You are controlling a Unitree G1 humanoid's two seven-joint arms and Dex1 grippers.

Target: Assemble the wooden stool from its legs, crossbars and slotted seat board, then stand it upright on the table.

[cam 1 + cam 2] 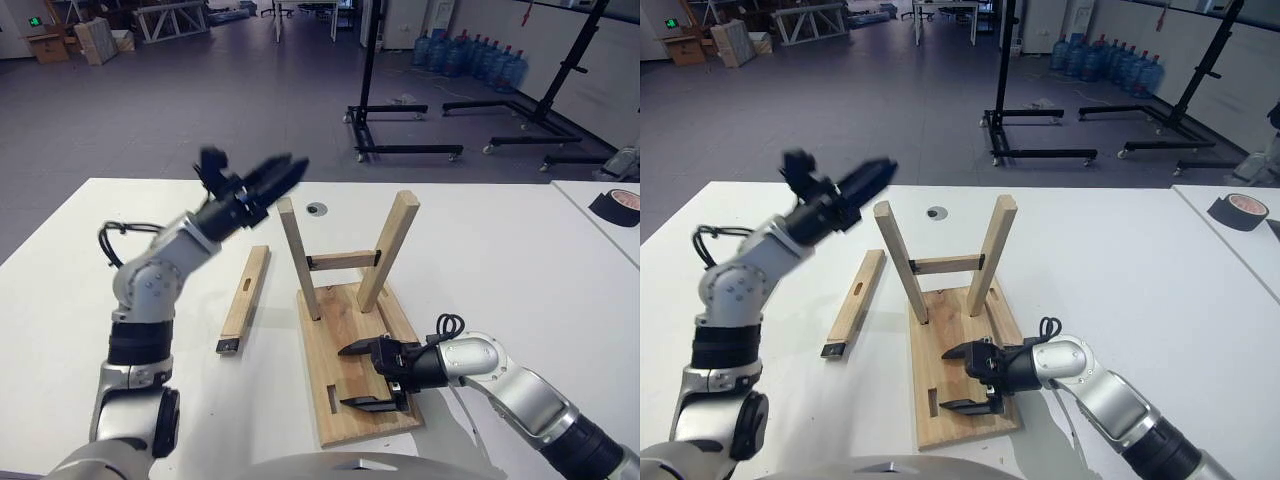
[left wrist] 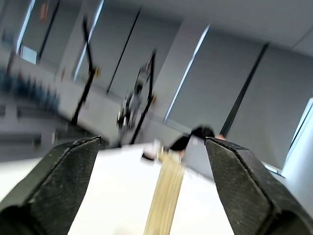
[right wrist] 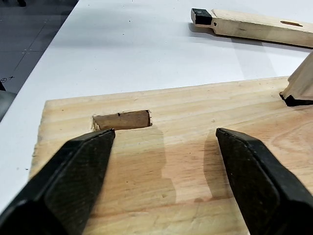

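Seat board (image 1: 335,325), flat; right gripper (image 1: 343,377) (spread) — above

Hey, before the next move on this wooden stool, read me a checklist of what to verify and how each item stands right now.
1. Left hand open and empty: ok.
2. Right hand open and empty, over the near end of the flat light wooden seat board: ok.
3. Loose wooden leg with black tip lying free on the white table, left of the board: ok.
4. Rectangular slot by the right hand unfilled: ok.
5. Two standing wooden legs joined by the short crossbar: ok.
6. Those legs fully seated in the board: cannot tell; both lean.
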